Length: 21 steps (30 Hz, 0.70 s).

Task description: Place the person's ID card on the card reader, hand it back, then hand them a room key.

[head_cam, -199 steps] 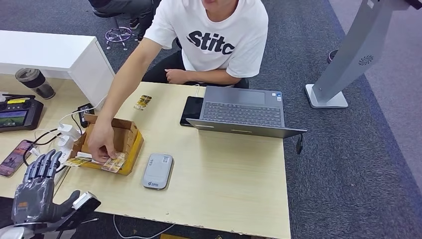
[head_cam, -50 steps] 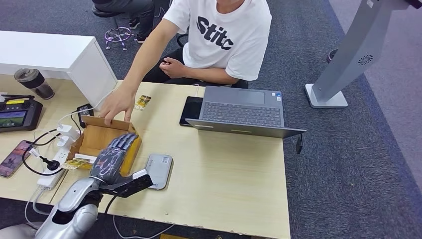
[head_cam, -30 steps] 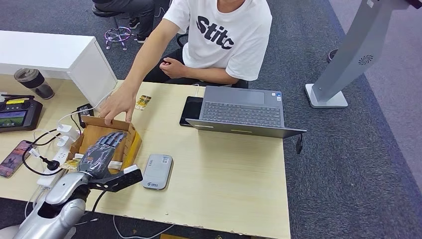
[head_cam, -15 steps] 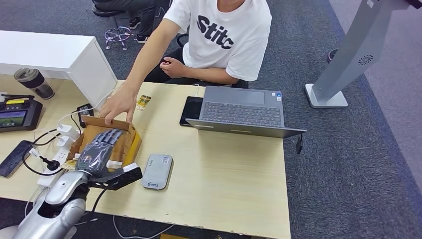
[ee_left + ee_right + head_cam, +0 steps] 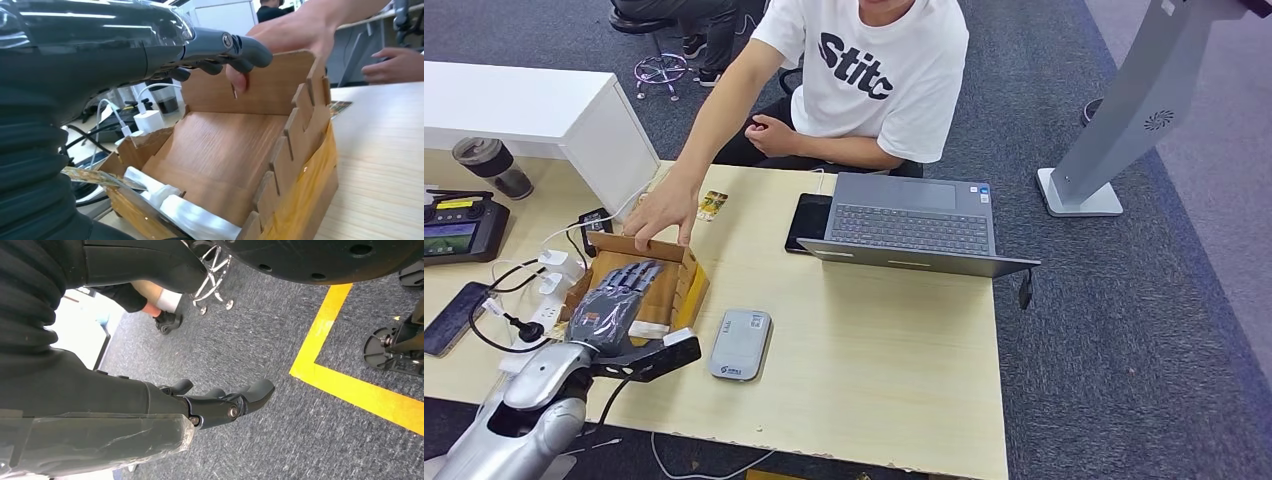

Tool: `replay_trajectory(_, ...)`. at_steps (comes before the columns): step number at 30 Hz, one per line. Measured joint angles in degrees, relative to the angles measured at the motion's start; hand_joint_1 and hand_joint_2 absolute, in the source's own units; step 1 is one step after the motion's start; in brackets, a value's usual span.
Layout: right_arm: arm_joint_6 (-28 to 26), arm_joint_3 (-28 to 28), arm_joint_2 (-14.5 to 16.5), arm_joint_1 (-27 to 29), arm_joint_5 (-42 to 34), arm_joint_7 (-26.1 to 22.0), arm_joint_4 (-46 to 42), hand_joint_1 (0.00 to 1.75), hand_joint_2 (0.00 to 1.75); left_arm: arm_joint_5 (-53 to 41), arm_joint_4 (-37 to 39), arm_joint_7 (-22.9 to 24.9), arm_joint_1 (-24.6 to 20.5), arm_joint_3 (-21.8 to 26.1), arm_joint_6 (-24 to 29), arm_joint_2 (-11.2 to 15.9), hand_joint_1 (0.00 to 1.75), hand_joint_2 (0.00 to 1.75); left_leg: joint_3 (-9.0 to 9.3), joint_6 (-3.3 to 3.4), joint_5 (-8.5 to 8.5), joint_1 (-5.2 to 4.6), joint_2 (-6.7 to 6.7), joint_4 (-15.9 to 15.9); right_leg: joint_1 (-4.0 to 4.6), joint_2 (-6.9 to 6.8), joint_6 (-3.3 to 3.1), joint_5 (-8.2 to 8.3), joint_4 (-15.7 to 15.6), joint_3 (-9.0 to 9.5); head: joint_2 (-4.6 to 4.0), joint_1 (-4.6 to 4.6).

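Note:
My left hand [image 5: 614, 300] hovers flat, fingers stretched, over an open cardboard box [image 5: 686, 290] at the table's left; it holds nothing. In the left wrist view the hand [image 5: 150, 45] reaches over the box [image 5: 225, 150] toward its far wall, which a person's hand [image 5: 280, 40] grips. A patterned card [image 5: 95, 176] sticks out at the box's near edge. The grey card reader [image 5: 740, 343] lies right of the box. Another patterned card [image 5: 712, 205] lies on the table by the person's hand [image 5: 662, 212]. My right hand [image 5: 220, 405] hangs above the carpet, holding nothing.
An open laptop [image 5: 912, 225] and a black tablet [image 5: 807, 220] sit at the far middle. A power strip with cables [image 5: 539, 310], a phone [image 5: 449, 318] and a controller [image 5: 459, 228] crowd the left. A white cabinet [image 5: 534, 110] stands behind.
My left hand has drifted right over the box, toward the card reader. The person's hand has moved to the box's far wall.

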Motion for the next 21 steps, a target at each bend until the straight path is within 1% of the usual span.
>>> replay_trajectory(21,0.00,0.00,0.00,0.00,0.00,0.08,0.00,0.00,1.75,-0.02,0.00,0.13,0.03,-0.07,-1.21,1.49,0.00,1.75,-0.01,0.00,0.00,0.00,0.00,0.00,0.00,0.00,0.00,0.00,0.00,-0.01,0.00,-0.01)
